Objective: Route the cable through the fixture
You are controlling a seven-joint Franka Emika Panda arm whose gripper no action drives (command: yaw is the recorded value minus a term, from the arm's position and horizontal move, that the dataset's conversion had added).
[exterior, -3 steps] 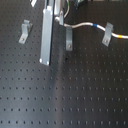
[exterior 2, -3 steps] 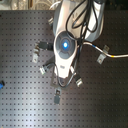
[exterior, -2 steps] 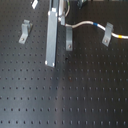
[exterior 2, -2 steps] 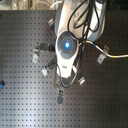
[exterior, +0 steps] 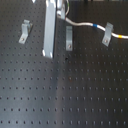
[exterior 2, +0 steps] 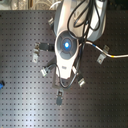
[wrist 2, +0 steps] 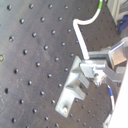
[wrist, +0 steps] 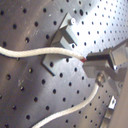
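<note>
The cable (exterior: pixel 80 23) is a thin white cord with a blue band (exterior: pixel 92 24) and a yellow band (exterior: pixel 120 36). It runs from the top middle to the first exterior view's right. The fixture (exterior: pixel 68 38) stands upright just below it. In the first wrist view, my gripper (wrist: pixel 88 60) is shut on the cable (wrist: pixel 45 51) right beside the fixture (wrist: pixel 61 42), and the cord runs up clear of the clip. The second wrist view shows the gripper (wrist 2: pixel 93 63) holding the cable (wrist 2: pixel 80 35) above the fixture (wrist 2: pixel 75 89). In the second exterior view my arm (exterior 2: pixel 66 45) hides the gripper.
A long flat grey bar (exterior: pixel 49 30) stands left of the fixture. Slanted grey clips stand at the first exterior view's left (exterior: pixel 24 31) and right (exterior: pixel 107 34), the right one carrying the cable. The black perforated board (exterior: pixel 65 95) fills the foreground.
The arm has shifted only slightly by the fixture. The cable stays in the gripper.
</note>
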